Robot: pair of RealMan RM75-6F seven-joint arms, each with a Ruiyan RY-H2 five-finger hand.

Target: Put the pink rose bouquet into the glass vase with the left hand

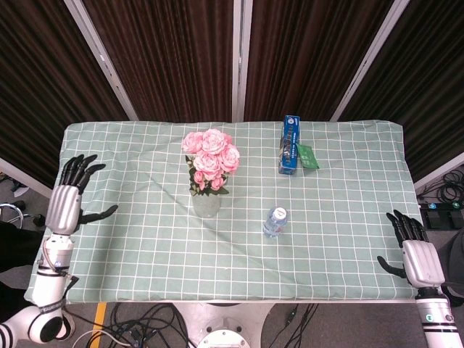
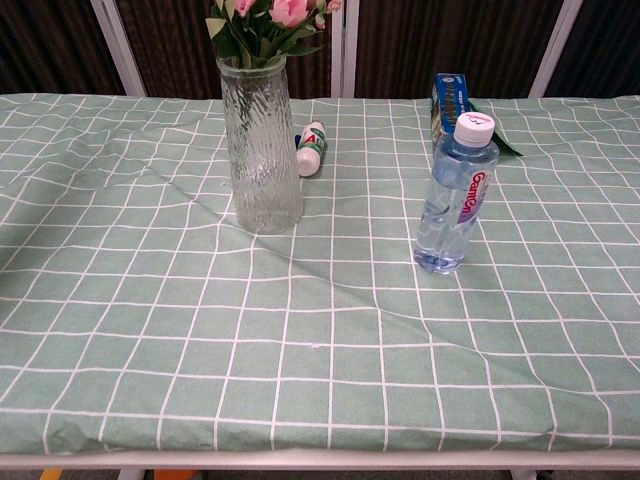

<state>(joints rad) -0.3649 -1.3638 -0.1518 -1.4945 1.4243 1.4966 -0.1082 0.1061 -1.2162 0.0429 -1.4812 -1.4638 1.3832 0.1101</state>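
Observation:
The pink rose bouquet (image 1: 210,160) stands upright in the glass vase (image 1: 206,203) near the middle of the table; the chest view shows the ribbed vase (image 2: 261,145) with leaves and blooms (image 2: 268,22) at its mouth. My left hand (image 1: 67,203) hangs at the table's left edge, fingers spread, holding nothing, far from the vase. At the front right corner my right hand (image 1: 415,252) is open and empty too. Neither hand shows in the chest view.
A water bottle (image 1: 275,220) stands right of the vase, also seen as the bottle (image 2: 457,193) in the chest view. A blue box (image 1: 290,144) with a green packet (image 1: 307,156) lies at the back. A small white bottle (image 2: 311,148) lies behind the vase.

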